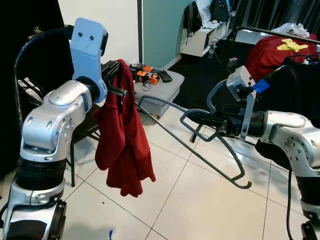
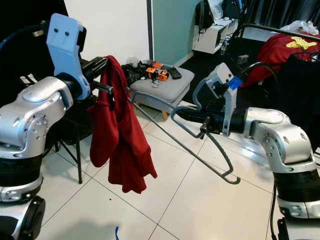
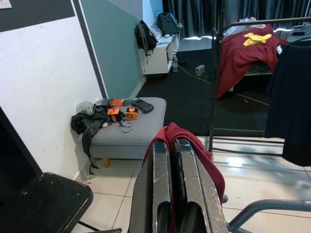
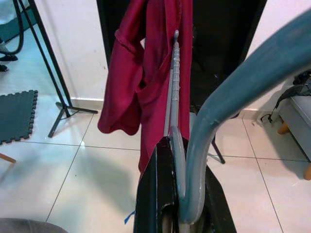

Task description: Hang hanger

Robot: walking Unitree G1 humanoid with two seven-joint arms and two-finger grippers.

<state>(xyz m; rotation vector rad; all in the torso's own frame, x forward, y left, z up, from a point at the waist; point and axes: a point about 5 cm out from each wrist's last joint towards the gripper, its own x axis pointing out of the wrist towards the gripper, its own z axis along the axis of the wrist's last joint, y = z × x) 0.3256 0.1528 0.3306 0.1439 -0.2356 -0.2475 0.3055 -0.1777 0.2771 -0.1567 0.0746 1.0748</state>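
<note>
A grey plastic hanger [image 1: 200, 131] is held level in front of me, its hook [image 1: 215, 95] curling up by my right wrist. My right gripper [image 1: 207, 120] is shut on the hanger at its neck. One hanger arm runs left towards a red shirt [image 1: 122, 135], its tip just short of the cloth; the other arm slants down to the right. My left gripper [image 1: 116, 75] is shut on the red shirt near its top, and the garment hangs limp below it. In the left wrist view the black fingers [image 3: 165, 189] pinch the red cloth [image 3: 194, 150].
A grey padded stool [image 1: 162, 87] with orange tools stands behind the hanger. A black folding chair [image 1: 30, 95] is at my left. A clothes rack [image 1: 280, 32] with a red garment [image 1: 277, 52] and a dark one [image 3: 291, 97] stands at right. White tiled floor [image 1: 200, 200] spreads below.
</note>
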